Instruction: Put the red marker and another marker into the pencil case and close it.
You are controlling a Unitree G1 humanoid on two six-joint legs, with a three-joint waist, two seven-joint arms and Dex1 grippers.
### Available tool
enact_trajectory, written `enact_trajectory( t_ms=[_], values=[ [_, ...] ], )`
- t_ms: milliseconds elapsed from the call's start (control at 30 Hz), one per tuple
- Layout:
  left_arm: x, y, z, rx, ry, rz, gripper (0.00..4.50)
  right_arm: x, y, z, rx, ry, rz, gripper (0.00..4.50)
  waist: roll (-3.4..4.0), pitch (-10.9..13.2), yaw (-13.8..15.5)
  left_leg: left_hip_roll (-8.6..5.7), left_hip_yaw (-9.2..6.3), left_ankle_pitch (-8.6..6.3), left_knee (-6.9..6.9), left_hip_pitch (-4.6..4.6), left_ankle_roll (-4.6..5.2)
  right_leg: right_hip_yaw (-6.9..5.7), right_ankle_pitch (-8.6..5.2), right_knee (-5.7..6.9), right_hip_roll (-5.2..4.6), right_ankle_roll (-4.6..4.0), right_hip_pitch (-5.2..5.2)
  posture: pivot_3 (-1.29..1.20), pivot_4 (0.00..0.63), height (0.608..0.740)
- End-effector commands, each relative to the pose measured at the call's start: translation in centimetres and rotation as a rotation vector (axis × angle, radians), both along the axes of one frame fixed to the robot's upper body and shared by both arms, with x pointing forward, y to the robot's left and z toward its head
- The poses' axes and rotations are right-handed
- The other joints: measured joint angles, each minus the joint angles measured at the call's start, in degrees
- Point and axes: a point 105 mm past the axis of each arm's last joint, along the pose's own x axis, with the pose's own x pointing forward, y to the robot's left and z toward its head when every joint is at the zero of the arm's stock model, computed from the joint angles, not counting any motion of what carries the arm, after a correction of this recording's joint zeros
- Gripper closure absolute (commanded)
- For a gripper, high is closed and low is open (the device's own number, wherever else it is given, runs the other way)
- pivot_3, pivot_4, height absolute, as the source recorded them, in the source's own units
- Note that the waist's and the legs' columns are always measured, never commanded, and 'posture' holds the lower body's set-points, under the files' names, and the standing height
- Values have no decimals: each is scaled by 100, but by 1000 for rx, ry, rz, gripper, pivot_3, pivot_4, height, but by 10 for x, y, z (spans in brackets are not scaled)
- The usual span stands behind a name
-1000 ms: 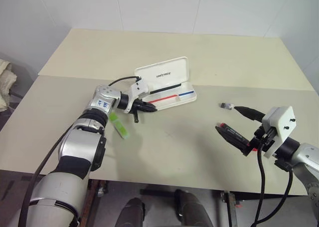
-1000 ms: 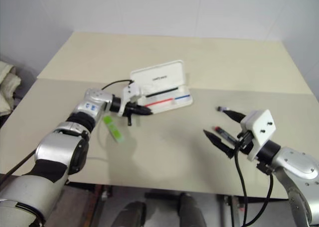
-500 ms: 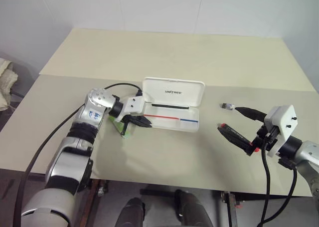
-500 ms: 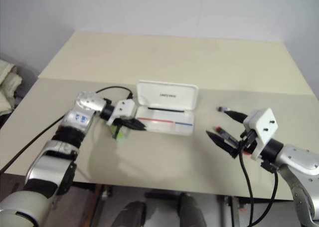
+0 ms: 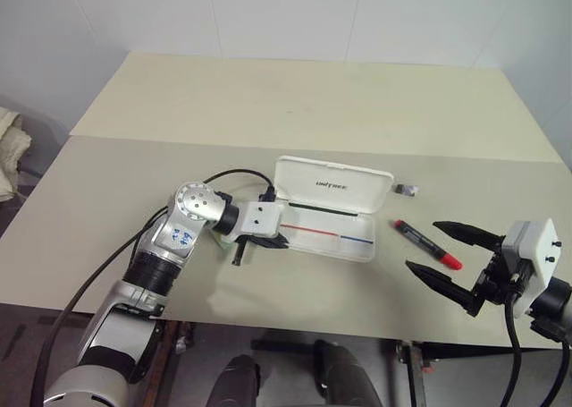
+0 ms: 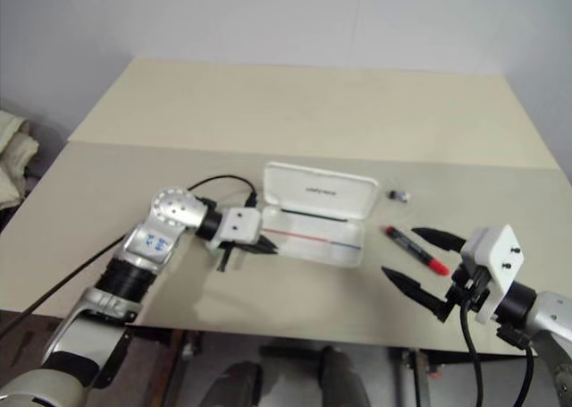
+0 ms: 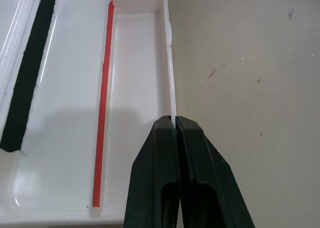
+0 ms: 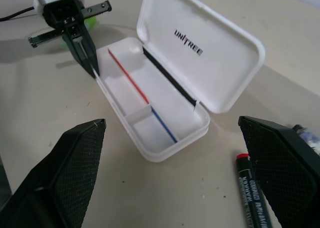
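Where left pincer (image 7: 176, 122) pinches (front wall): pencil case (image 5: 344, 185).

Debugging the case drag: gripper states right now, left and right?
Left gripper: shut, pinching the front wall of the pencil case.
Right gripper: open, holding nothing; the red marker lies on the table between its fingers.

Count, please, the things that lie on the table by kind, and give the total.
Markers: 2 (slim red marker, chunky lime-green highlighter)
Cases: 1 (open white hard plastic pencil case)
Unidentified: 1 (small greyish piece, too small to tell what it is)
Total: 4
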Motion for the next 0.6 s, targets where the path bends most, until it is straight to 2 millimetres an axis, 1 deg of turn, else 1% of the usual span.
enact_trajectory(
  t_ms=[33, 133, 300, 467, 600],
  values=[
    [-7, -6, 2, -26, -31, -25, 4477, 0, 1, 11, -27, -60, 1, 0, 0, 0, 6, 0, 0, 1, 0, 0, 1, 0, 0, 0, 0, 0, 0, 0, 150, 740],
    [-11, -7, 1, -34, -13, -24, 4477, 1, 0, 11, -31, -62, -4, 0, 0, 0, 8, 0, 1, 1, 1, 0, 1, 2, 0, -2, 0, 0, 1, 0, 150, 740],
    [-23, -11, 3, -74, 71, -4, 4477, 1, -1, 11, -37, -64, -4, 0, 0, 0, 7, 0, 2, 1, -5, -1, 1, 3, 0, -9, -1, 0, 1, 0, 150, 740],
    [-37, -6, 5, -77, 121, -3, 4477, 3, 0, 9, -41, -63, -4, 0, 0, 0, -4, 1, 4, 1, -8, 0, 1, 5, 0, -8, 0, 0, 0, 0, 150, 740],
    [-41, 1, 0, -49, 131, 9, 4477, 4, 3, 8, -38, -63, 1, 0, 0, 0, -4, 2, 5, 2, -3, 1, 2, 6, -1, -7, 2, -2, 1, 0, 150, 740]
  ],
)
